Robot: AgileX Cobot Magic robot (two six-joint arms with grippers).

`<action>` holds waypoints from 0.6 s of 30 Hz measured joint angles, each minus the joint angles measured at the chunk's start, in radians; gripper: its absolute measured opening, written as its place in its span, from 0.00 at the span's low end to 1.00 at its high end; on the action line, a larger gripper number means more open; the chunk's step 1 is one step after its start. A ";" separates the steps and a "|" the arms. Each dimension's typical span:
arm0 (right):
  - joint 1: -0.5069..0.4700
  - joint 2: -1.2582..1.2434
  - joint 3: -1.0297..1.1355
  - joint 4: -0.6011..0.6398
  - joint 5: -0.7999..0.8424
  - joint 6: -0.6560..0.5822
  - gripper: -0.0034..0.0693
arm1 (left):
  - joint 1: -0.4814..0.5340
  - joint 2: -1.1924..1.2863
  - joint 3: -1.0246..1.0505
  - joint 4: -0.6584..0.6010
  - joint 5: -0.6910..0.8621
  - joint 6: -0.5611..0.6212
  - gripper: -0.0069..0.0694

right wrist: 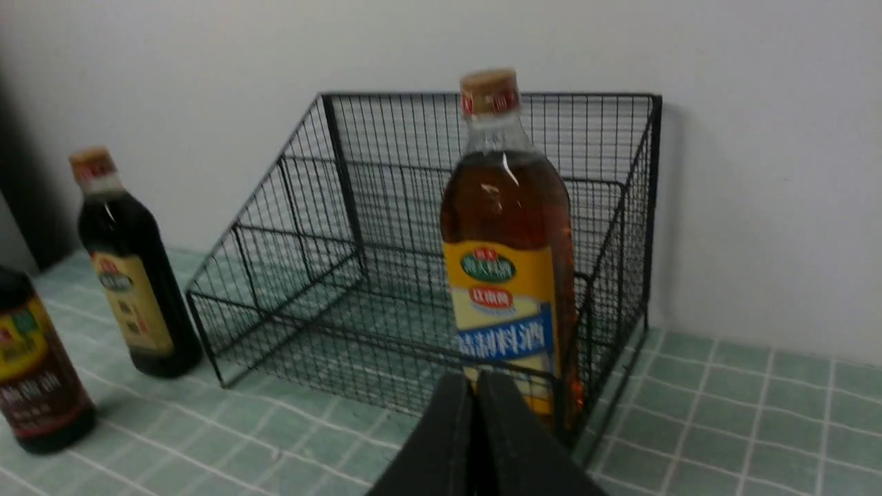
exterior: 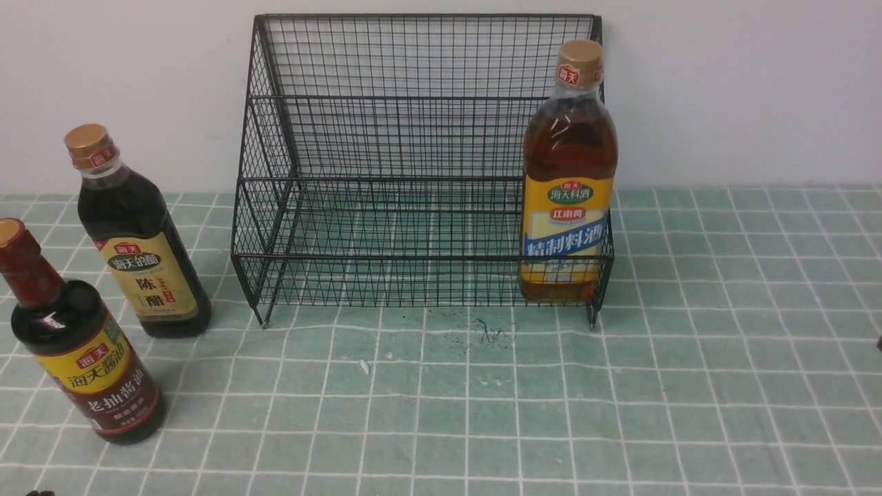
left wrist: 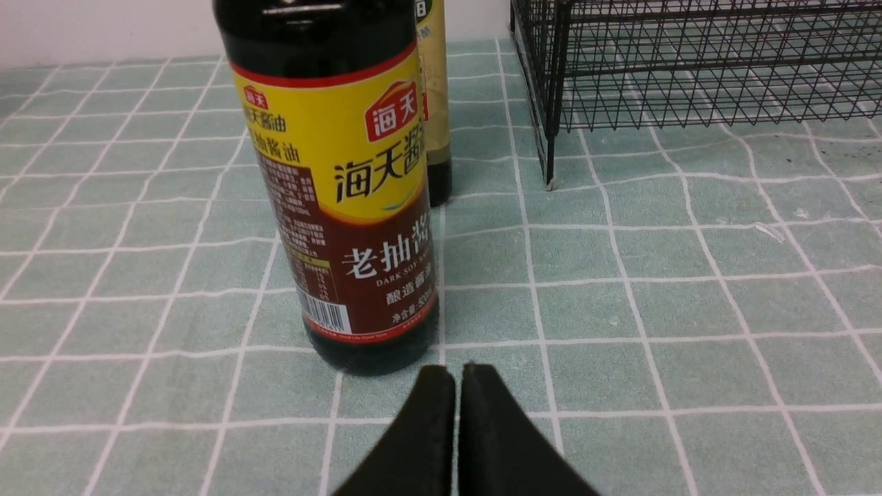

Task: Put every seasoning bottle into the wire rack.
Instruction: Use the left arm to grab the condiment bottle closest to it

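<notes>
Amber bottle (exterior: 568, 172) stands upright inside the wire rack (exterior: 386, 138), on the lower tier at the right front corner. Dark tan-capped bottle (exterior: 141, 241) and red-necked bottle (exterior: 83, 351) stand on the counter (exterior: 620, 413) left of the rack, near each other.

Left end effector (left wrist: 457, 375): pressed together, empty, near the red-necked bottle's base. Right end effector (right wrist: 475, 386): pressed together, empty, outside the rack.

Risks: advancing unopened would likely topple the tall red-necked bottle. A low carry could snag the front rail. A wide approach could knock its neighbour.
</notes>
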 joint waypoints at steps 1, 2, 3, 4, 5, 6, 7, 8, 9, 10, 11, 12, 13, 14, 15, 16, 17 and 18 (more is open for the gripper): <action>0.000 0.000 0.004 -0.009 -0.002 0.000 0.03 | 0.000 0.000 0.000 0.000 0.000 0.000 0.08; 0.000 -0.013 0.042 -0.040 -0.013 -0.002 0.03 | 0.000 0.000 0.000 0.000 0.000 0.000 0.08; 0.000 -0.013 0.042 -0.040 -0.013 -0.002 0.03 | 0.000 0.000 0.000 0.000 0.000 0.000 0.08; -0.003 -0.034 0.064 -0.055 -0.018 -0.003 0.03 | 0.000 0.000 0.000 0.000 0.000 0.000 0.08; -0.021 -0.061 0.097 -0.059 -0.029 -0.003 0.03 | 0.000 0.000 0.000 0.000 0.000 0.000 0.08; -0.051 -0.095 0.128 -0.059 -0.039 0.000 0.03 | 0.000 0.000 0.000 0.000 0.000 0.000 0.08; -0.076 -0.114 0.151 -0.054 -0.046 0.003 0.03 | 0.000 0.000 0.000 0.000 0.000 0.000 0.08; -0.097 -0.123 0.170 -0.052 -0.046 0.006 0.03 | 0.000 0.000 0.000 0.000 0.000 0.000 0.08; -0.140 -0.152 0.210 -0.046 -0.056 0.015 0.03 | 0.000 0.000 0.000 0.000 0.000 0.000 0.08; -0.178 -0.171 0.245 -0.038 -0.063 0.020 0.03 | 0.000 0.000 0.000 0.000 0.000 0.000 0.08; -0.215 -0.189 0.281 -0.030 -0.068 0.022 0.03 | 0.000 0.000 0.000 0.000 0.000 0.000 0.08; -0.244 -0.203 0.311 -0.023 -0.075 0.023 0.03 | 0.000 0.000 0.000 0.000 0.000 0.000 0.08; -0.281 -0.216 0.349 -0.016 -0.079 0.023 0.03 | 0.000 0.000 0.000 0.000 0.000 0.000 0.08; -0.314 -0.232 0.379 -0.005 -0.079 0.023 0.03 | 0.000 0.000 0.000 0.000 0.000 0.000 0.08; -0.327 -0.238 0.388 -0.001 -0.078 0.024 0.03 | 0.000 0.000 0.000 0.000 0.000 0.000 0.08; -0.370 -0.270 0.404 0.008 -0.041 0.024 0.03 | 0.000 0.000 0.000 0.000 0.000 0.000 0.08; -0.388 -0.287 0.407 0.011 -0.016 0.024 0.03 | 0.000 0.000 0.000 0.000 0.000 0.000 0.08; -0.398 -0.303 0.407 0.013 0.017 0.024 0.03 | 0.000 0.000 0.000 0.000 0.000 0.000 0.08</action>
